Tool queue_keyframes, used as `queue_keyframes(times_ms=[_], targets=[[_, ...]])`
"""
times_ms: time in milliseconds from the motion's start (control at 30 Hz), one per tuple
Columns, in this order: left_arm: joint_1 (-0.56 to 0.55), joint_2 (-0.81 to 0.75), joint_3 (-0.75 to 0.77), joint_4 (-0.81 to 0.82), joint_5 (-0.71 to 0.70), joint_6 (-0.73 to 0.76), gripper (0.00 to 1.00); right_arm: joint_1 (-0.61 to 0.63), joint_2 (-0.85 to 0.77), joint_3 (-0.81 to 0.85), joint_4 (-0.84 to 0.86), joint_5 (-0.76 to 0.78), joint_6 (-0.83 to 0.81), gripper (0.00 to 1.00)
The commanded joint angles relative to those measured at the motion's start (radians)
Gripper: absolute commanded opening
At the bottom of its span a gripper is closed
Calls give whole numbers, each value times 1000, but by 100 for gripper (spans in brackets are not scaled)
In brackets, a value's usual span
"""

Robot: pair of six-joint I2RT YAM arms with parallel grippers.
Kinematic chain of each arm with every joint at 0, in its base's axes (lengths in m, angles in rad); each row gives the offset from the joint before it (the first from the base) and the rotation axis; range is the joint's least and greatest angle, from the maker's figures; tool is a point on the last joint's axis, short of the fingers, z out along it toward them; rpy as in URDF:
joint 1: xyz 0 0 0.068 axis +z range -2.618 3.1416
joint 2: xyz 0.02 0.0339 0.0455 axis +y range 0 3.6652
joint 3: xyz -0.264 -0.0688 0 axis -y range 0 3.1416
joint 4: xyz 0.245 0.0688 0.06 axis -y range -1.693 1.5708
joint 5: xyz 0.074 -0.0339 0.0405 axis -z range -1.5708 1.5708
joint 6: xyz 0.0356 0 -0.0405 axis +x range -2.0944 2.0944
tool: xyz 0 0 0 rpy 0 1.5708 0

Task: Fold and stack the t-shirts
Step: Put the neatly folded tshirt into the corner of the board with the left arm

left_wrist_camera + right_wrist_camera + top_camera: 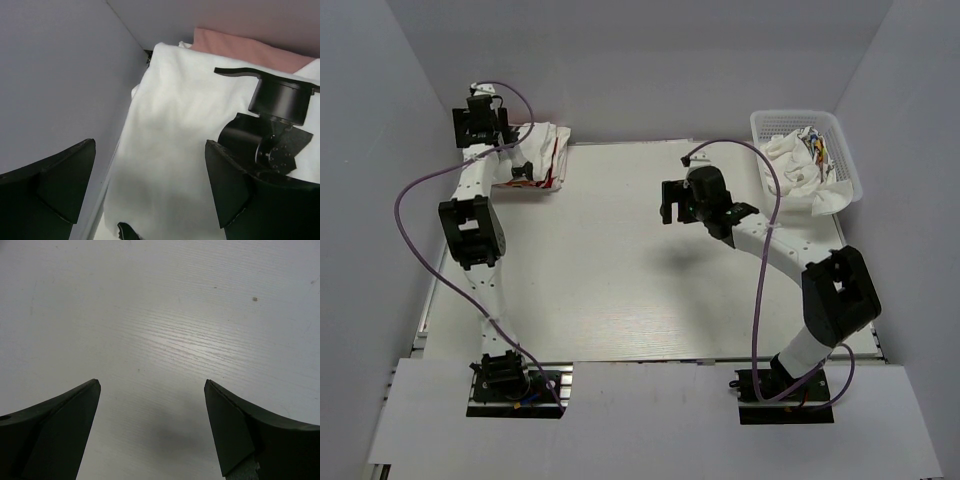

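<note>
A folded white t-shirt (533, 150) lies at the far left corner, on top of a pink t-shirt whose reddish edge (556, 165) shows. In the left wrist view the white t-shirt (170, 125) fills the middle and the pink t-shirt (245, 47) peeks out behind it. My left gripper (488, 130) hovers over this stack, open and empty (150, 185). My right gripper (672, 205) is open and empty above the bare table (165, 315), right of centre (152, 425).
A white lattice basket (850, 165) stands at the far right corner with a crumpled white cloth (795, 165) with a coloured print in it. Grey walls close in on the left, back and right. The white t-shirt on the stack has a black print.
</note>
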Motion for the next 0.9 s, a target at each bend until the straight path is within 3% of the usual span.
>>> queue_keyframes(times_ms=[0, 167, 367, 433, 467, 567, 667, 767, 867], targets=[[-10, -201, 8, -21, -3, -52, 100, -1, -75, 21, 13, -8, -12, 90], [-28, -378, -84, -128, 207, -179, 100, 1, -200, -76, 56, -23, 0, 90], [-95, -646, -430, -153, 351, -465, 100, -1, -348, -251, 94, -26, 95, 90], [-146, -810, -700, -103, 386, -589, 100, -1, -415, -315, 111, -46, 129, 90], [-203, -876, -926, 8, 397, -623, 100, -1, -429, -352, 114, -51, 137, 90], [-284, -1120, -1273, 146, 436, -726, 100, -3, -504, -450, 81, -52, 151, 90], [-370, -1237, -1380, 146, 405, -758, 100, 1, -584, -543, 96, -80, 168, 90], [-399, -1237, -1312, 37, 284, -737, 100, 1, -639, -632, 157, -138, 189, 90], [-421, -1248, -1301, 0, 253, -727, 100, 1, -701, -682, 203, -140, 201, 90]])
